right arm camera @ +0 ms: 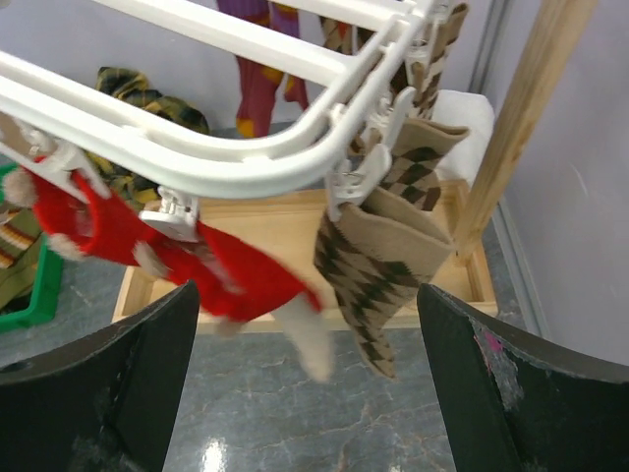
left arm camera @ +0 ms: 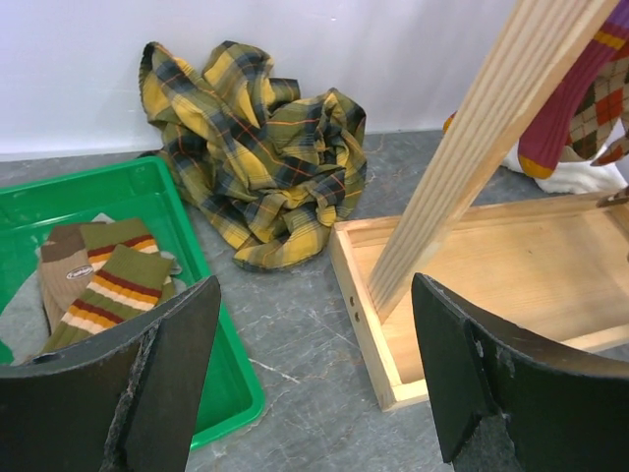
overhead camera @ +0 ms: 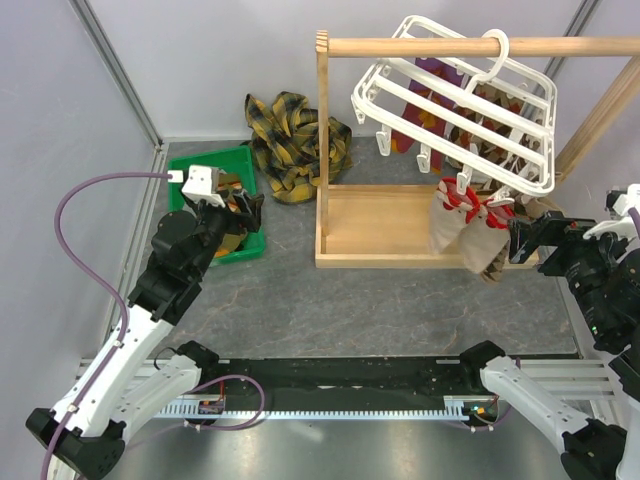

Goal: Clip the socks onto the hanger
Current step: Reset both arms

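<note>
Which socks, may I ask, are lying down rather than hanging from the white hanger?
The olive socks with orange-red stripes and a brown sock, piled in the green plastic tray; the other socks hang clipped.

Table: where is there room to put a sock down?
Bare table lies between the green bin and the wooden tray, and in front of the tray. The tray's left floor is bare. Crowded: under the hanger where socks dangle, and by the plaid cloth.
</note>
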Motion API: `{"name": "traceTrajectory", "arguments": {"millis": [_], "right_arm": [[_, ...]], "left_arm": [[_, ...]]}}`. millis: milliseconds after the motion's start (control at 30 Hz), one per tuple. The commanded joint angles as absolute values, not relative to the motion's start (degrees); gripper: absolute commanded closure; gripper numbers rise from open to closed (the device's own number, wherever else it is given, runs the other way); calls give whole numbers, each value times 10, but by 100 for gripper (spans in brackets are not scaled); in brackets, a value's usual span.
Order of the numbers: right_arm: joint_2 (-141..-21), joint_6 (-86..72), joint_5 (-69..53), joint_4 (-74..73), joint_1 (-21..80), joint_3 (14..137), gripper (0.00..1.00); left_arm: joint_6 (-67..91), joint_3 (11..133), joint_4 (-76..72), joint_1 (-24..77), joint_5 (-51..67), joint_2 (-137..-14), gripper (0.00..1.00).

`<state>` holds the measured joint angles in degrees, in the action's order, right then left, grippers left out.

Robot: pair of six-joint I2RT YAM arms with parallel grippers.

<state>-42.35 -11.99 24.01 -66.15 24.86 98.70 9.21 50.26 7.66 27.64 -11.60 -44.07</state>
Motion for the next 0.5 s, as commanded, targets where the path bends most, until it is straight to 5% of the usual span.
{"name": "traceTrajectory", "arguments": {"millis": [0, 467], "right_arm": [[-392, -123, 306, -616, 247, 944, 2], [-277, -118, 395, -505, 248, 795, 2]], "left_arm": [[78, 498, 62, 269, -142, -430, 15], [81, 478, 69, 262, -196, -349, 11]]}}
